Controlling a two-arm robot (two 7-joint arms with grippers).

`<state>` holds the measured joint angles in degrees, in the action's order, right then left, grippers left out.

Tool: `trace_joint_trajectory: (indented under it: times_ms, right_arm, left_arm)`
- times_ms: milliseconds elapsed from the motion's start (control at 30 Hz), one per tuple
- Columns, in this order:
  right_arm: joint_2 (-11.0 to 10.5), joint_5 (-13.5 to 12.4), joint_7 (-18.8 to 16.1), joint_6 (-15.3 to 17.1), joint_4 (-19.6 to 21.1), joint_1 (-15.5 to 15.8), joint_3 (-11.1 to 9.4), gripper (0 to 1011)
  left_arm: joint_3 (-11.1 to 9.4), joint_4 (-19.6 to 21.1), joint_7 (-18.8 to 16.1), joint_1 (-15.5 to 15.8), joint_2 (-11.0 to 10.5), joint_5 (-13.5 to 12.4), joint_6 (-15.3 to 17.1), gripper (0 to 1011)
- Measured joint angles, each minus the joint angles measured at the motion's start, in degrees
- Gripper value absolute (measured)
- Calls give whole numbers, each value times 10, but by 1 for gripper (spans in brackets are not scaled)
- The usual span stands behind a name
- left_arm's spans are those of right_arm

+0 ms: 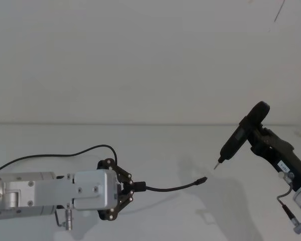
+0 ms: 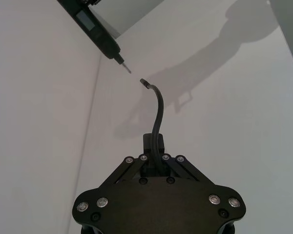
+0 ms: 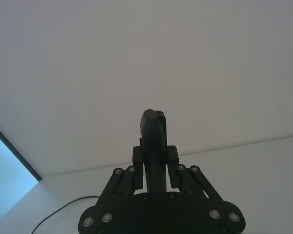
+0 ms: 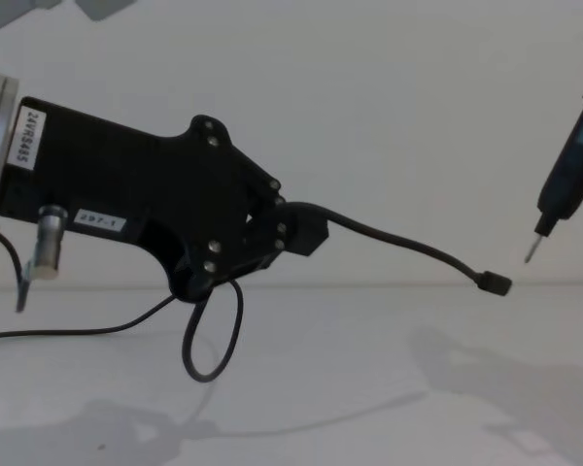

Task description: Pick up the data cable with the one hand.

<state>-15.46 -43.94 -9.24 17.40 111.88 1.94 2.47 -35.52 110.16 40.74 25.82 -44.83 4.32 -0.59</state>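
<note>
My left tool [image 1: 135, 187] is clenched on the data cable [image 1: 173, 189], held above the worktop [image 1: 180, 216]. The cable's free end juts forward from the jaws, ending just short of the pin tip of the slim screwdriver [image 1: 234, 142] (gripped by my right tool [image 1: 255, 131]).

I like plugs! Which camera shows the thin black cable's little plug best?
Chest view: the blocky black plug stands side-on against the white wall. Head view shows it tiny; left wrist view, curled away.
</note>
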Motion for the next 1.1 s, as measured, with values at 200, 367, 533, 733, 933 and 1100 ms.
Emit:
trace_joint_trajectory:
  times_ms: [200,367,533,733,933,1100]
  right_arm:
    - [0,0,-3,-10,0,1,3,284]
    - [-5,0,-6,-14,1,5,4,284]
    - [-11,-2,-8,-13,5,10,5,284]
    - [-18,-5,-10,-12,10,16,5,284]
    - [-26,-7,-13,-11,15,21,7,284]
    - [-31,-8,-13,-9,19,24,8,284]
  left_arm:
    - [-3,-3,2,3,4,-5,-5,0]
    - [-4,-4,3,4,6,-8,-7,0]
    - [-5,-6,4,5,8,-9,-9,0]
    - [-6,-6,4,6,9,-11,-10,0]
    - [-7,-7,5,6,10,-12,-11,0]
    - [-7,-7,5,6,10,-12,-11,0]
